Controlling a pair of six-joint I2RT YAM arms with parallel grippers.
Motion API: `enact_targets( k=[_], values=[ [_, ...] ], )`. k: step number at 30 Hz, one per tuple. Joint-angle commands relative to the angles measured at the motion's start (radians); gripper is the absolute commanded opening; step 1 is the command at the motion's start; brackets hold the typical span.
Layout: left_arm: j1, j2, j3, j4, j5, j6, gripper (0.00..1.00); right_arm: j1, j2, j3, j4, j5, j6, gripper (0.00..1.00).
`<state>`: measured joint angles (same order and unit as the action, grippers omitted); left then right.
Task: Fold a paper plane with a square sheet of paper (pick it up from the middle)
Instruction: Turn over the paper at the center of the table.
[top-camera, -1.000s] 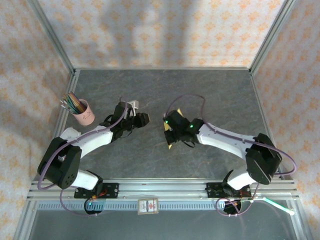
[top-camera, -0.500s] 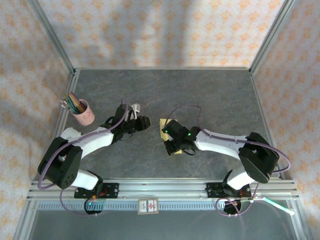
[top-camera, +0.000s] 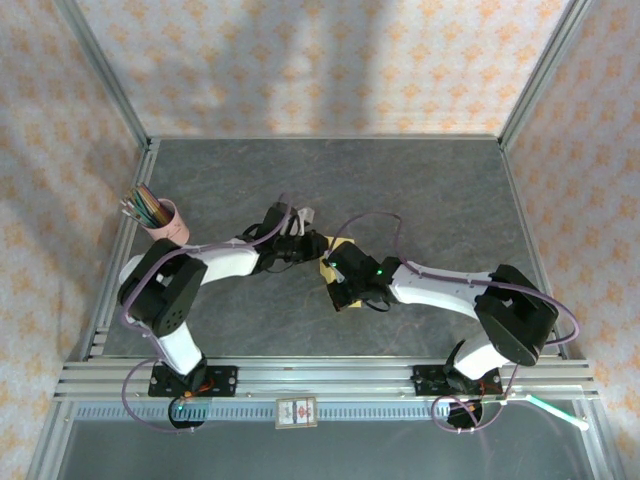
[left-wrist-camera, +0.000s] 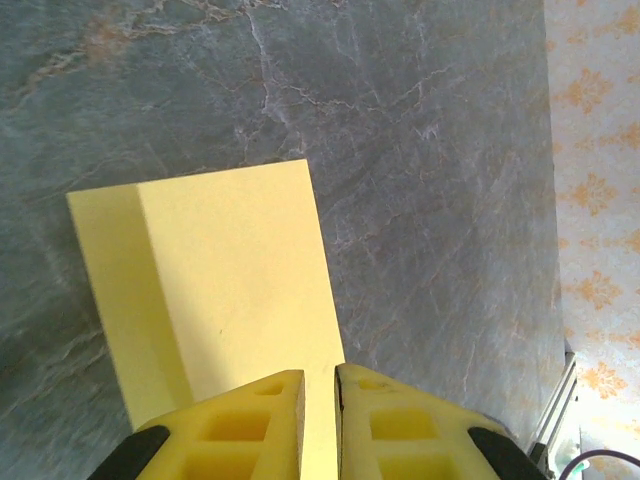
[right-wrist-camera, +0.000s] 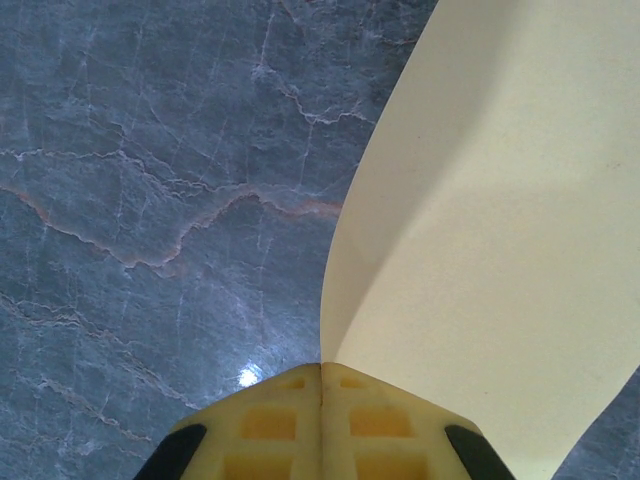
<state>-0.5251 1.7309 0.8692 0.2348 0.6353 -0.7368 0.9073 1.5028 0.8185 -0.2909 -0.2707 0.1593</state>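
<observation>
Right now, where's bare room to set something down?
Bare: the grey marbled table from the arms to the back wall, and the near strip between the arm bases. Crowded: the centre, where left gripper and right gripper meet at the square yellow paper sheet; a pink pencil cup sits left.

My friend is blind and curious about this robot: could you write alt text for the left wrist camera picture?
A yellow sheet of paper, with a darker band down its left side, lies over a dark grey veined table. At the bottom, the left gripper has its two yellow fingertips a narrow gap apart over the paper's near edge.
</observation>
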Motion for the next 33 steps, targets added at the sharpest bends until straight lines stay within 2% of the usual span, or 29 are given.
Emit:
enact_targets(
  k=[1,13,25,33],
  values=[
    [-0.016,0.049,0.056,0.009,0.040,0.004,0.18,0.005,0.013,-0.012,0.023,0.002,-0.008,0.03],
    [-0.021,0.208,0.154,-0.119,0.016,0.106,0.18,0.005,0.043,0.001,0.045,0.029,-0.016,0.08],
    [-0.020,0.246,0.154,-0.154,-0.005,0.145,0.18,-0.006,0.065,0.021,0.058,0.017,-0.031,0.15],
    [-0.019,0.249,0.164,-0.170,-0.016,0.171,0.17,-0.036,0.034,0.001,0.066,-0.034,-0.050,0.21]
  ],
)
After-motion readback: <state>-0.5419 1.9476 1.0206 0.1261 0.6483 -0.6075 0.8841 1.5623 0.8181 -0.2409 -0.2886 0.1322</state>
